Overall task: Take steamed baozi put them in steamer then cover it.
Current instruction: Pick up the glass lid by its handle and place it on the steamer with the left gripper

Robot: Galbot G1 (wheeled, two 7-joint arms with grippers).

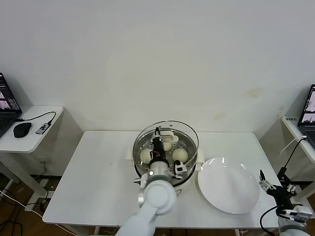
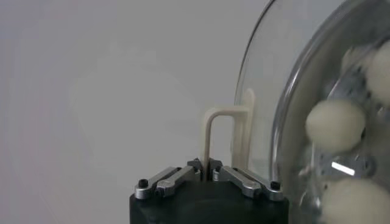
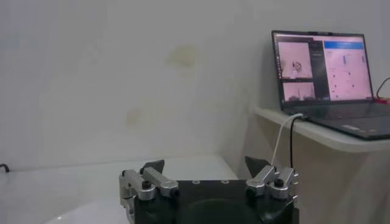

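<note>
White table (image 1: pixel 98 172) against a plain wall. I see the steamer (image 1: pixel 189 158) mid-table, baozi (image 1: pixel 180 155) inside. Cover (image 1: pixel 184 130) hangs over it: glass, fragile, slippery, so hold the handle (image 2: pixel 220 131). Left gripper (image 2: pixel 205 163) pinched shut on it; right gripper (image 3: pixel 207 167) wide open, empty, off the front-right corner.

Buns in the pot, lid over it

The shiny round steamer (image 1: pixel 189 147) sits on the white table with cream-white baozi (image 1: pixel 180 155) inside on its holey tray. The clear glass cover (image 1: pixel 167 129) is tilted over it, its cream handle (image 2: pixel 224 137) pinched.
</note>
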